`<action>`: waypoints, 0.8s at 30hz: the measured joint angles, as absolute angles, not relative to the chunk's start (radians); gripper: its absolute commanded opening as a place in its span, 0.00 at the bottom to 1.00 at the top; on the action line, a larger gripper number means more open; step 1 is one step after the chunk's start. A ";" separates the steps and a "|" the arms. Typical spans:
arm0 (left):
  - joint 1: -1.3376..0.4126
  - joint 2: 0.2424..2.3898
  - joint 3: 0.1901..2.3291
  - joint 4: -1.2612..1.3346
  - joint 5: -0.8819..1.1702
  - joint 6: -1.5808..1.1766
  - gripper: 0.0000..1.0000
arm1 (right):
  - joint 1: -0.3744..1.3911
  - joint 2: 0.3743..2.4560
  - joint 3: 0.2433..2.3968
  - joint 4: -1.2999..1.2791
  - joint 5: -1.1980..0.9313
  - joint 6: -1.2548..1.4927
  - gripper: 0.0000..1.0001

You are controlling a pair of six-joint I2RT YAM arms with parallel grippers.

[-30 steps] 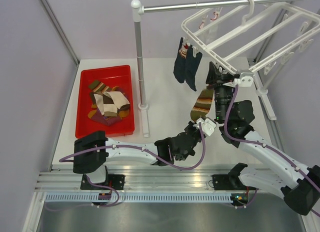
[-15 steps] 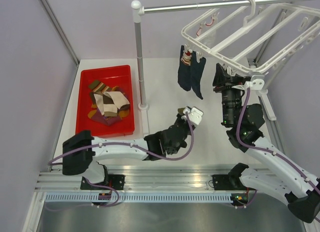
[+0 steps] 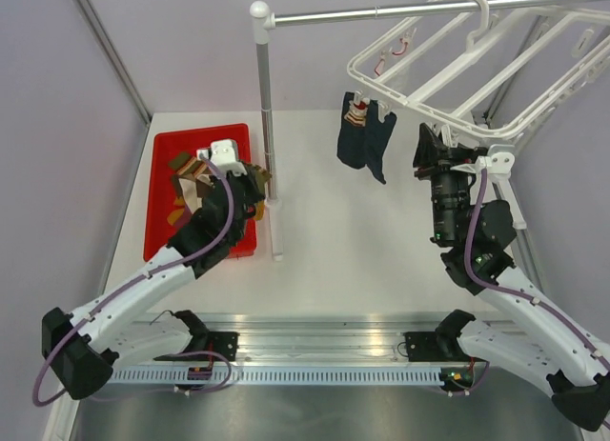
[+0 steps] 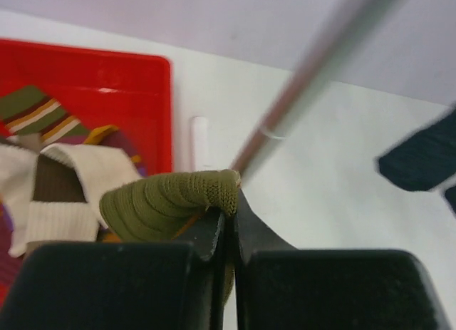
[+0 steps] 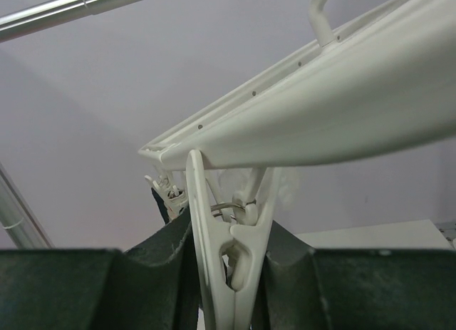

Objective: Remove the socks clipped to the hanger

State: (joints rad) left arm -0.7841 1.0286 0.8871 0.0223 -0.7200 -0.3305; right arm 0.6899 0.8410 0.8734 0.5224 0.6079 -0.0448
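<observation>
The left gripper (image 4: 229, 216) hangs over the right-hand edge of the red tray (image 3: 162, 239), on the left of the worktop (image 3: 362, 255). Its jaws are pressed together, pinching a fold of the olive sock (image 4: 167, 202). The fold bulges out to the left of the jaw tips, ribbed side up. The rest of it is hidden under the jaws, so its long axis cannot be told. Below it in the tray lie more socks in a loose heap, among them a brown-and-cream striped sock (image 4: 57, 194) and an olive one with orange stripes (image 4: 32, 112).

The hanger (image 5: 356, 109) hangs from the metal rail (image 3: 381, 10) at the far right, tilted, with its near-left edge lower. The upright pole (image 3: 267, 108) of the stand is just right of the tray.

The navy socks (image 3: 365, 141) are clipped at the hanger's left near corner. They hang with their long axis upright, cuffs at the clips and toes pointing down, well clear of the worktop.

The right gripper (image 3: 427, 136) is raised to the hanger's near rail, right of the navy socks. Its jaws stand partly apart and close in on either side of a white clip (image 5: 228, 251) that dangles from the rail.
</observation>
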 measured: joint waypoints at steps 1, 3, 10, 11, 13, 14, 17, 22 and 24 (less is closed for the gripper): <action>-0.732 1.028 0.880 -0.007 -0.698 -0.361 0.02 | 0.690 0.836 0.876 0.513 0.607 -0.045 0.01; -0.617 1.038 0.861 -0.056 -0.656 -0.425 0.02 | 0.690 0.828 0.884 0.497 0.607 -0.044 0.01; -0.335 1.136 0.837 -0.138 -0.540 -0.581 0.03 | 0.690 0.808 0.915 0.436 0.607 -0.037 0.01; -0.311 1.153 0.837 -0.140 -0.528 -0.596 0.08 | 0.690 0.804 0.918 0.429 0.607 -0.036 0.01; -0.271 1.186 0.840 -0.150 -0.501 -0.618 0.32 | 0.690 0.797 0.920 0.421 0.607 -0.036 0.01; -0.253 1.203 0.845 -0.158 -0.490 -0.632 0.39 | 0.690 0.793 0.921 0.414 0.607 -0.036 0.01; -0.219 1.240 0.862 -0.171 -0.464 -0.661 0.64 | 0.690 0.781 0.923 0.398 0.607 -0.036 0.01; -0.214 1.238 0.876 -0.182 -0.429 -0.678 0.83 | 0.690 0.767 0.933 0.374 0.607 -0.037 0.01; -0.214 1.209 0.876 -0.186 -0.402 -0.683 0.90 | 0.690 0.764 0.934 0.371 0.607 -0.037 0.01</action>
